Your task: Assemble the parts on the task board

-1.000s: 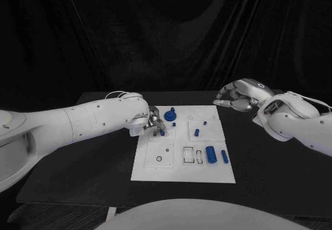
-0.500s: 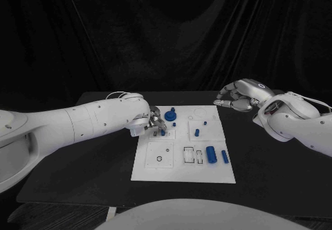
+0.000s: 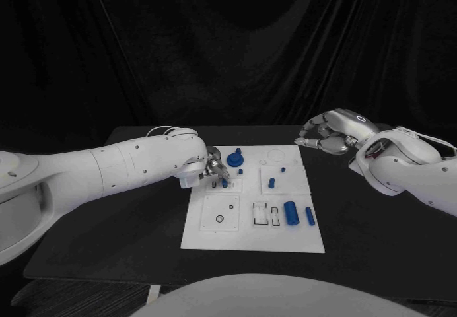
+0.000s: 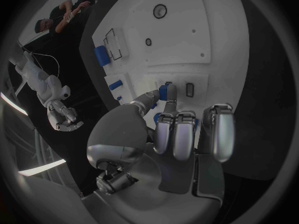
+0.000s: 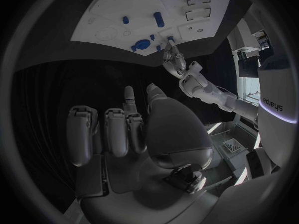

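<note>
Left hand (image 3: pixel 211 170) pinched what seemed a small blue part (image 4: pixel 164 91) at its task board (image 3: pixel 252 236) slot (others lay loose); right hand (image 3: pixel 327 134) hovered, curled empty.

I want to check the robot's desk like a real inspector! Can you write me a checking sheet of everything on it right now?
Surface: black table, with the white task board in its middle.
Job's things: a small blue part is held over a slot near the board's left edge; the round blue part sits at the far side; two blue cylinders lie side by side near the right edge; small blue pegs stand mid-board.
Clutter: nothing seen.
Hands: left hand pinches the small blue part at the board; right hand hovers off the board's far right corner, fingers curled, holding nothing.
Cables: thin wires at each wrist.
Surroundings: black curtain behind the table.
</note>
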{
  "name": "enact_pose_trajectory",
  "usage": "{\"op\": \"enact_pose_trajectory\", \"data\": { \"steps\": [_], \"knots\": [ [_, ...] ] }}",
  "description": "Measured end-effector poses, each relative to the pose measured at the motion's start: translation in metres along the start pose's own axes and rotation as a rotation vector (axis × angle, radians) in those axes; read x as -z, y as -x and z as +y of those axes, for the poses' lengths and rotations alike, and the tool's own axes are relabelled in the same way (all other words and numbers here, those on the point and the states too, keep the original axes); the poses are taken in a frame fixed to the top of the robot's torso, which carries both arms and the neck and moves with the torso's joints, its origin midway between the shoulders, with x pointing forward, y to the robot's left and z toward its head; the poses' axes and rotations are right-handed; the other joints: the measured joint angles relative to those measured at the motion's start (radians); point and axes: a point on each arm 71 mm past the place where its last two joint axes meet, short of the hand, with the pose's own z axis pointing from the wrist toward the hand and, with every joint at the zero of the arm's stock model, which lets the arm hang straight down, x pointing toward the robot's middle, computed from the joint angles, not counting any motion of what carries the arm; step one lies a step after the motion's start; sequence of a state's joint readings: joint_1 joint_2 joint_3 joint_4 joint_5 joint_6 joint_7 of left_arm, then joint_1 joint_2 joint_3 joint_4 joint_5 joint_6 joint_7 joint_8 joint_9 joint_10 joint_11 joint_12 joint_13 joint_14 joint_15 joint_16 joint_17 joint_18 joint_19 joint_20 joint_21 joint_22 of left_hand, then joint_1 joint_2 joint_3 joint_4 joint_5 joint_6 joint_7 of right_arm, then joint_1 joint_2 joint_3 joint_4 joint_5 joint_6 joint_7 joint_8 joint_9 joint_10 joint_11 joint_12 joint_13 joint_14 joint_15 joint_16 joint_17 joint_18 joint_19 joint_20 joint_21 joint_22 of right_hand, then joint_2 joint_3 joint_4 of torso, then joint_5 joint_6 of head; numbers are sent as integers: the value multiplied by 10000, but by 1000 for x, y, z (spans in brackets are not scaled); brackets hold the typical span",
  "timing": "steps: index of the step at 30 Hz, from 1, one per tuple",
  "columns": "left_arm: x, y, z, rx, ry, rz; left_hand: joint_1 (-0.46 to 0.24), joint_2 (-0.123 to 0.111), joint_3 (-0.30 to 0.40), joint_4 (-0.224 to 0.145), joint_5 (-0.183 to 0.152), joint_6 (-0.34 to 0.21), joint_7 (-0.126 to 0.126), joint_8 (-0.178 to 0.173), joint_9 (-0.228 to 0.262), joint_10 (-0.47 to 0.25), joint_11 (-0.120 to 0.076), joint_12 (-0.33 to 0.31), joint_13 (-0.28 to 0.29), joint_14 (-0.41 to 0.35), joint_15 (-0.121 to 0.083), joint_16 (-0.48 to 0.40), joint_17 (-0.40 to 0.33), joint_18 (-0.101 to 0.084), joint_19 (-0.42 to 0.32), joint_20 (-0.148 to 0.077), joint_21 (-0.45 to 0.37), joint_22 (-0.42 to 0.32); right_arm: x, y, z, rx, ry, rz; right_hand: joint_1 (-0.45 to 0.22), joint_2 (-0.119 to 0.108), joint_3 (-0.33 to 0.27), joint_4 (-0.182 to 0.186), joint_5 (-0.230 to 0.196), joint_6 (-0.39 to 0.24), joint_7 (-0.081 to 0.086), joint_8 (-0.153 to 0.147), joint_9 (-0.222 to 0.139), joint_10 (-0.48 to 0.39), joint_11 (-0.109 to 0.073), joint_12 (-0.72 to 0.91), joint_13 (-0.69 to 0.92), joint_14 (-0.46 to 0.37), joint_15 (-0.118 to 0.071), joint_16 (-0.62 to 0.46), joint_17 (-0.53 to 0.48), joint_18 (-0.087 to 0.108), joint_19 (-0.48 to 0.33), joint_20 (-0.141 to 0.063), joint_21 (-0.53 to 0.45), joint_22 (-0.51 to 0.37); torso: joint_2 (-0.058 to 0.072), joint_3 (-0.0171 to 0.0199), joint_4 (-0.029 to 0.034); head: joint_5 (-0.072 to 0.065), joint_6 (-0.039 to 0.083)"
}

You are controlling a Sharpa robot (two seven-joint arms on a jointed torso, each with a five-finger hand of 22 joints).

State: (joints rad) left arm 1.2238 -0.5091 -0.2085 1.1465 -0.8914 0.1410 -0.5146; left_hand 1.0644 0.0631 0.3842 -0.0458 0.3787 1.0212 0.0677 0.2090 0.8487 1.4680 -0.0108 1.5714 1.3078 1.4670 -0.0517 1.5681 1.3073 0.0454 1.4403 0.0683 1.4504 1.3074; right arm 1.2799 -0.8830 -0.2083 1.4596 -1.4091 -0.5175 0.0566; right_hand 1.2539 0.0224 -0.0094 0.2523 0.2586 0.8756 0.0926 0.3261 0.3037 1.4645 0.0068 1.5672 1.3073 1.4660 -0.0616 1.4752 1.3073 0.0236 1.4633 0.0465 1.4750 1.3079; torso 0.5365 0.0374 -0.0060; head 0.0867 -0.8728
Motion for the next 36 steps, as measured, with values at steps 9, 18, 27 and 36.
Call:
{"op": "enact_pose_trajectory", "data": {
  "steps": [9, 18, 27, 36],
  "knots": [
    [0, 0, 0, 2, 7, 9, 2, 2, 0, 0, 0, -32, 1, 0, -4, 0, 0, 0, 0, 0, 0, 0, 0, 0, 0, 0, 0, 0, 0, 0, 0, -2, 6, 8, 0, 0, 0, 0, 0, 0, 0, 0, 0, 0, 0, 0, 0, 0, 0, 0, 0, 0, 0, 0, 0, -1, -2, 0, -1, -5, 0],
    [0, 0, 1, 4, 18, 33, 11, 11, 0, 0, 0, -35, 3, 0, 21, 0, 0, 0, 0, 0, 0, 0, 0, 0, 0, 0, -39, -1, 0, 0, 0, -1, 2, 11, 0, 0, -29, -29, 0, 0, 0, 0, -10, -1, 0, 0, 7, 0, 0, 0, 0, 0, 0, 0, 0, -2, -1, 1, -1, 3, 0],
    [0, 0, 3, -8, 32, 79, 22, 22, 0, -1, -1, -29, -3, -31, 26, 0, 0, 0, 0, 0, 0, 0, 0, 0, 0, 0, -39, -1, 0, 0, 0, -3, -5, 20, 0, 0, -29, -29, 0, 0, 0, 0, -10, 0, 0, 0, 6, 0, 0, 0, 0, 1, 0, 0, 0, -3, -1, 0, -2, 18, 0],
    [0, -1, 4, -22, 67, 133, 22, 22, 0, -1, -14, -15, -16, -36, 99, 0, 0, 0, 0, 0, 0, 0, 7, 1, 0, 0, -39, -1, 0, -1, 0, -9, -14, 37, 0, 0, -28, -28, 0, 0, 0, 0, -9, -1, 0, 0, 5, 0, 0, 0, 0, 0, 0, 0, 0, -3, -1, 0, -2, 20, 0]
  ]
}}
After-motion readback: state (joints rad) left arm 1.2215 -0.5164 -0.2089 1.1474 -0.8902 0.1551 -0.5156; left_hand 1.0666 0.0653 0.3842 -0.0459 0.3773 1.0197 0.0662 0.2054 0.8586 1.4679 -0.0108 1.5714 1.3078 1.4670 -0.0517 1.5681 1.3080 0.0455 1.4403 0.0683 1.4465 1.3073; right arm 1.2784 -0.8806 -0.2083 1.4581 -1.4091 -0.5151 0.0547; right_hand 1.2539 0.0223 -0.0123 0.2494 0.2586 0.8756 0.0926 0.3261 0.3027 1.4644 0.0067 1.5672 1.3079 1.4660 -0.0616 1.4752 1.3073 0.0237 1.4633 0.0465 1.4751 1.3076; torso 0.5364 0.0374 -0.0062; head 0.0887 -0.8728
